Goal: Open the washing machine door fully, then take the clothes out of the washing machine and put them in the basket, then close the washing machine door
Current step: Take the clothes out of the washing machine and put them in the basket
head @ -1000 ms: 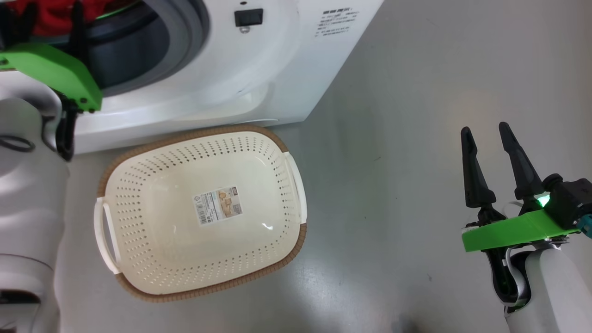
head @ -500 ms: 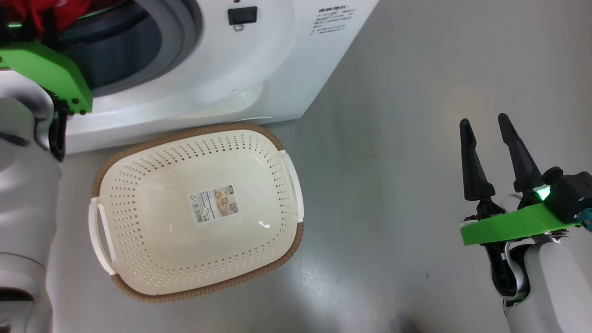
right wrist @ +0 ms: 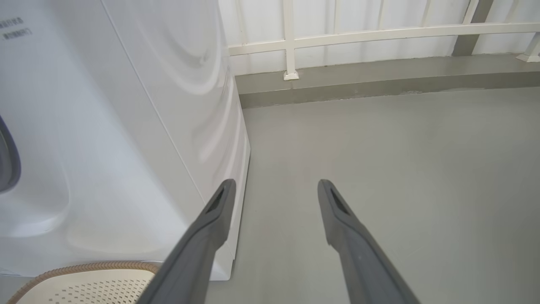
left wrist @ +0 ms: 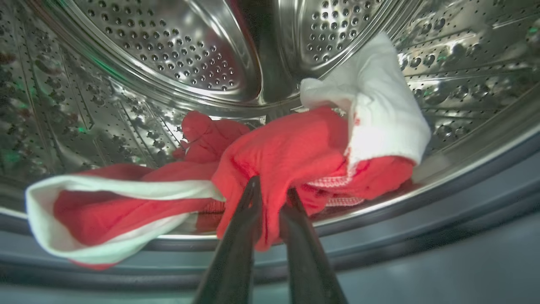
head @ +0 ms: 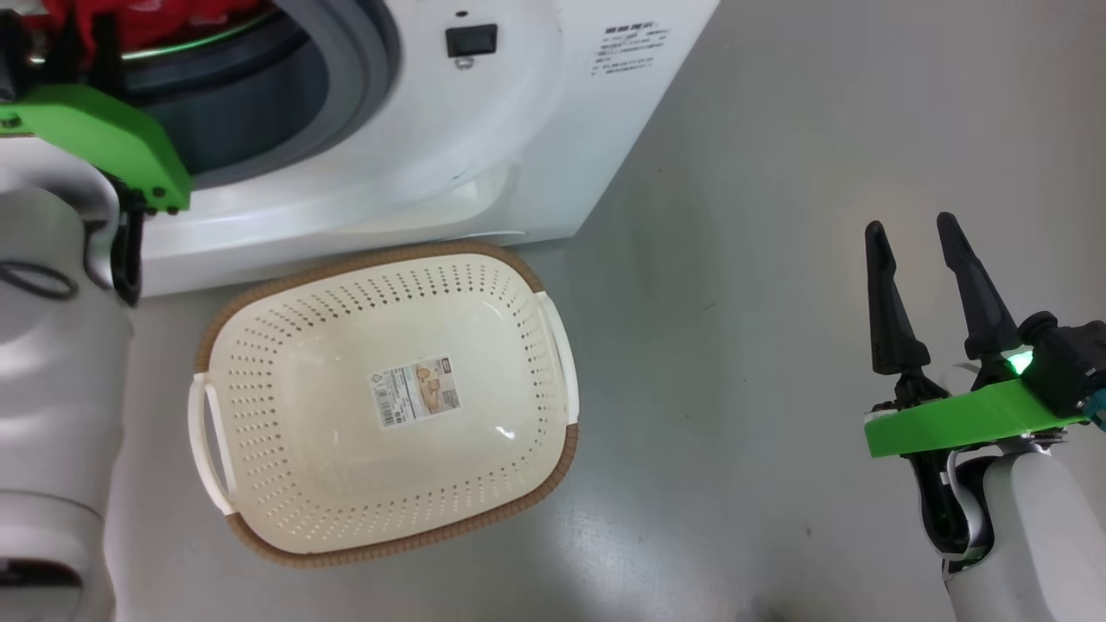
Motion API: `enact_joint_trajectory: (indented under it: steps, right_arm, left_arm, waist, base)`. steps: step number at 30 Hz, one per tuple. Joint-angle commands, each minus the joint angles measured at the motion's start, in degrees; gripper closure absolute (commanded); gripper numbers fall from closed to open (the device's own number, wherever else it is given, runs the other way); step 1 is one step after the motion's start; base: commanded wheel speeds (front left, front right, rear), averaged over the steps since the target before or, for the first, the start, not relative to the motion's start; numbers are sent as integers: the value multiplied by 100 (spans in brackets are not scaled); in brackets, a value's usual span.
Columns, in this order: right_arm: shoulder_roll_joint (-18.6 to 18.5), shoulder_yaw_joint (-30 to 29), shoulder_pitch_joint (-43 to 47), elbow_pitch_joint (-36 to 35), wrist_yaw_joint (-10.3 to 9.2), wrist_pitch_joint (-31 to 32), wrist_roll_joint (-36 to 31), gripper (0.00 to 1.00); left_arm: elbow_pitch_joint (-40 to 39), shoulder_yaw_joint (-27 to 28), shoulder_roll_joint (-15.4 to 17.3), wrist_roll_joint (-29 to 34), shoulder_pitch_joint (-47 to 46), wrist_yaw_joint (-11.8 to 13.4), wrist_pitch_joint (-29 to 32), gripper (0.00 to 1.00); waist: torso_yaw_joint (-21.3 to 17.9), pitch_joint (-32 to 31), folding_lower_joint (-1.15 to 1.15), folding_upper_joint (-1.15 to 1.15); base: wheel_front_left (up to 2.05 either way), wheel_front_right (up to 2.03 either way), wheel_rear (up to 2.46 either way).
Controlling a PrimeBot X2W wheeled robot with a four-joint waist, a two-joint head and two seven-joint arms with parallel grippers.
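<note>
The red and white clothes [left wrist: 295,152] lie at the front of the steel drum [left wrist: 177,50] of the washing machine [head: 449,138]. My left gripper [left wrist: 272,190] reaches through the opening, shut on a red fold of them. In the head view a bit of the red clothes [head: 164,17] shows at the top left, above the grey rubber ring [head: 363,78]. The cream basket [head: 259,363] stands empty on the floor right before the machine. My right gripper [head: 912,229] hangs open over bare floor at the right, holding nothing. The washing machine door is out of view.
A paper label [head: 415,393] lies on the basket's floor. Grey floor [head: 734,259] stretches to the right of the machine. In the right wrist view a white railing [right wrist: 379,31] and a low kerb [right wrist: 379,84] run behind the machine, and the basket rim [right wrist: 84,268] shows below.
My left gripper's fingers have closed together on the red clothes in the drum opening. The head camera has shifted slightly. The right gripper has stayed open in place.
</note>
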Motion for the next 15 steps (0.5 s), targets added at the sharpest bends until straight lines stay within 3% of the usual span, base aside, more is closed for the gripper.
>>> enact_joint_trajectory:
  steps: [1,15]
  right_arm:
    - [4,107,48,-117,36,-36,-24,0]
    - [4,-2,261,-81,36,-36,-185,0]
  left_arm:
    - [-352,121,238,-34,225,64,-67,100]
    - [-2861,815,-274,201,2000,-112,-69,100]
  waist:
    - [66,-70,0,0]
    - [392,-481,0,0]
  base:
    - [0,0,0]
    - [0,0,0]
